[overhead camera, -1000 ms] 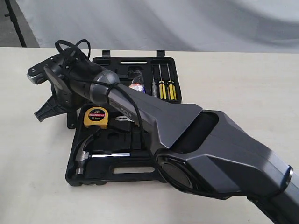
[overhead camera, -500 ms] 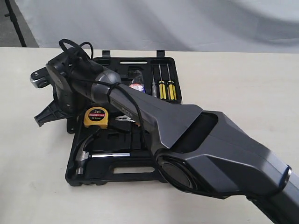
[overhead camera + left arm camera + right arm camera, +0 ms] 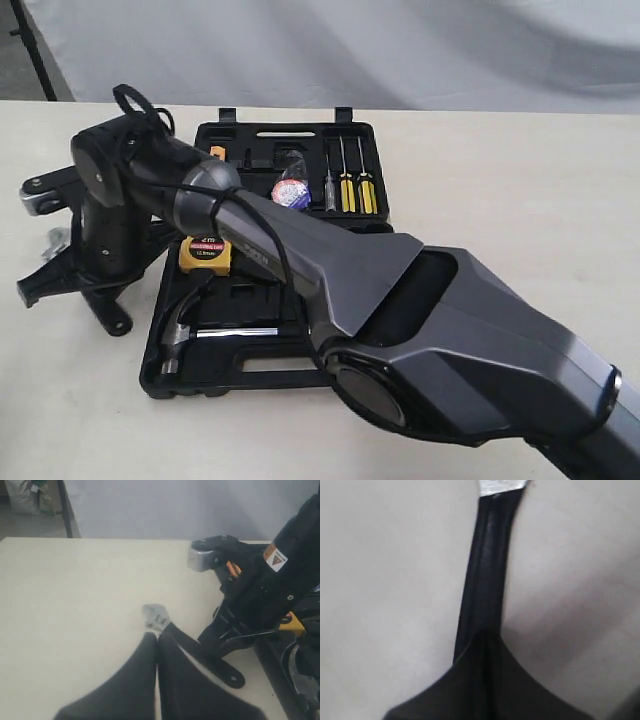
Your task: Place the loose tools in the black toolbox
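The adjustable wrench [image 3: 157, 618] is over the bare table left of the black toolbox [image 3: 290, 366], silver head [image 3: 54, 240] outward. My right gripper [image 3: 76, 286] has reached across and is shut and empty at its black handle [image 3: 488, 555]; the handle's holed end [image 3: 118, 322] sticks out behind the fingers. My left gripper [image 3: 157, 639] is shut and empty, its tips high above the table; it is outside the exterior view. The claw hammer [image 3: 186, 320] lies in the toolbox's near half. The wrapped tape roll [image 3: 291, 190] sits in the far half.
A yellow tape measure [image 3: 205, 252] sits in the toolbox by the right arm. Yellow-handled screwdrivers [image 3: 355, 186] line the far half, where an orange handle [image 3: 217, 152] also peeks out. The right arm's long body crosses the toolbox's near right part.
The right gripper swung left, away from the toolbox's left edge, and dropped towards the table. The wrench's silver head now shows beside it.
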Controlling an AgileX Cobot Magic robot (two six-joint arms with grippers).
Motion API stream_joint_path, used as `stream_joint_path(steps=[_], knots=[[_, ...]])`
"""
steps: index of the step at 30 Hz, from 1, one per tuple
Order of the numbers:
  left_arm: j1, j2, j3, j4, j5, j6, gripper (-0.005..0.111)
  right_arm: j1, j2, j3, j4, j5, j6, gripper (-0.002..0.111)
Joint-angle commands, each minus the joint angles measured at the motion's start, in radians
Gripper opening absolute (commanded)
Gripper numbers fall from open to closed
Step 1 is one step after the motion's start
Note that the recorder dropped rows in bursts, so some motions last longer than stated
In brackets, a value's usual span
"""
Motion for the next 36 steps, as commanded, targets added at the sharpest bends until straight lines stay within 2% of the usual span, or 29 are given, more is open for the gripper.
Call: stream_joint_path(steps=[1, 11, 18, 21, 27, 36], knots=[[0.003, -0.008, 0.009, -0.014, -0.017, -0.01, 0.001, 0.05, 0.009, 0.015, 0.045, 0.041, -0.004, 0.0], [0.003, -0.008, 0.009, -0.014, -0.017, -0.01, 0.001, 0.063, -0.092, 0.062, 0.023, 0.041, -0.027, 0.0], [0.003, -0.008, 0.009, -0.014, -0.017, -0.01, 0.001, 0.063, -0.15, 0.062, 0.047, 0.041, -0.275, 0.0], [0.003, -0.008, 0.009, -0.014, -0.017, -0.01, 0.001, 0.063, -0.106, 0.062, 0.158, 0.041, -0.306, 0.0], [0.003, -0.008, 0.009, -0.014, -0.017, -0.01, 0.001, 0.07, -0.035, 0.062, 0.2, 0.041, -0.286, 0.0], [0.003, -0.008, 0.009, -0.014, -0.017, -0.01, 0.001, 0.059, -0.015, 0.062, 0.053, 0.041, -0.088, 0.0]])
